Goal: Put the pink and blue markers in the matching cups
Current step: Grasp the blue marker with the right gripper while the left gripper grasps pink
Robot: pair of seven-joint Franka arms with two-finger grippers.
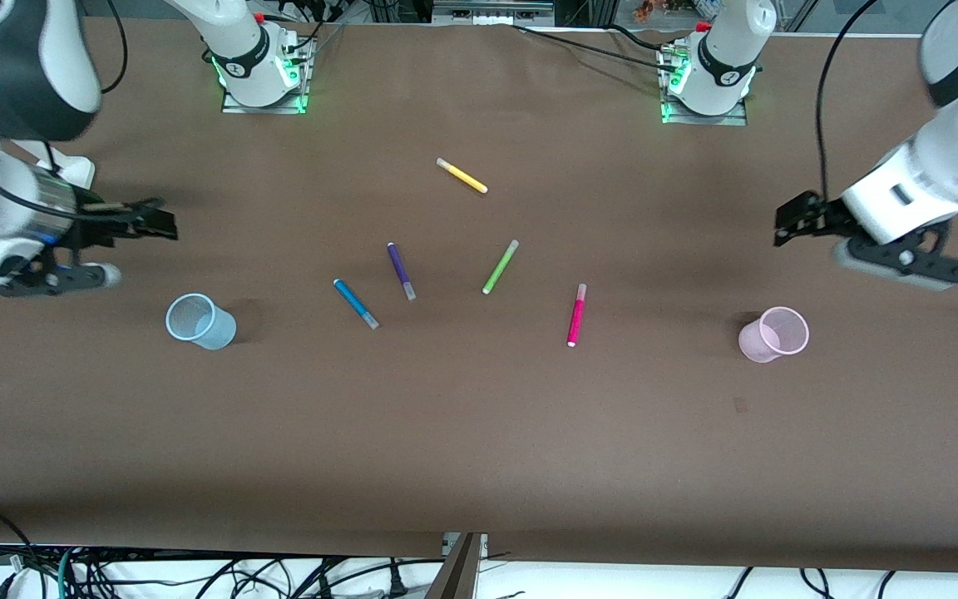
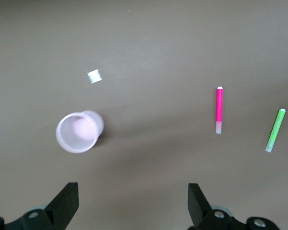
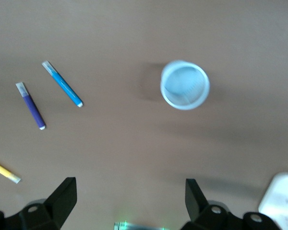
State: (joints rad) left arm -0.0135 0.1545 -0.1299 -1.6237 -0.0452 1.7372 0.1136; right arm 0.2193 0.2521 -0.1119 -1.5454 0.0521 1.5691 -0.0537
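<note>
Pink marker (image 1: 576,314) lies beside pink cup (image 1: 772,334); our spread left tool (image 1: 787,223), right tool (image 1: 155,220) should pinch mid-barrel.

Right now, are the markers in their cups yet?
Not yet. The pink marker and blue marker lie on the table, and the pink cup and blue cup hold none. The left gripper and right gripper hover open, holding nothing. Both pickups and drops remain.
</note>
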